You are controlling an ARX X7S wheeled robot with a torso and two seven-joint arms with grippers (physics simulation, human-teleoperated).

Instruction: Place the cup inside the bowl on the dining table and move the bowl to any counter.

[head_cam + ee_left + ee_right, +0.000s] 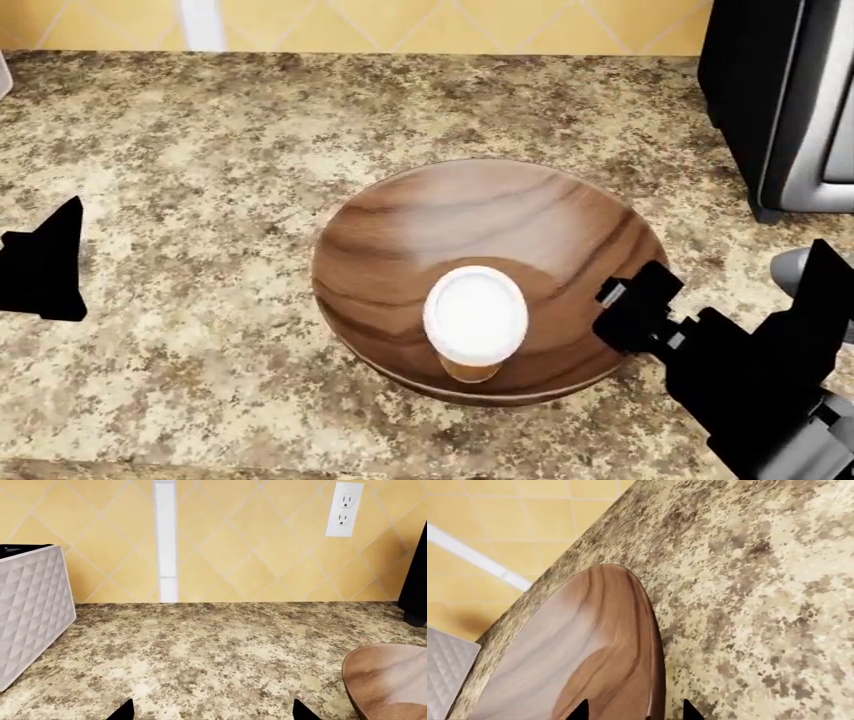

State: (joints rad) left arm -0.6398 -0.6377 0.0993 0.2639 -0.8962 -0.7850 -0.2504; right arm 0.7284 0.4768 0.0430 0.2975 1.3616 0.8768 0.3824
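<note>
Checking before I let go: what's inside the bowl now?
The cup stands upright inside the bowl, white lid up. Its base and the bowl floor beneath are covered.

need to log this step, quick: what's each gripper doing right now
Left gripper: open, holding nothing, over bare counter.
Right gripper: fingertips straddle the bowl rim; whether it is clamped cannot be told.

— What is carrying everything here?
— The counter [200, 230], its mottled granite top running back to the yellow tiled wall [253, 550].
— And what is sitting on it?
— The bowl [441, 225] is resting near the front edge, a white quilted box [30, 610] is standing at one side, and a dark appliance [781, 100] at the other.
</note>
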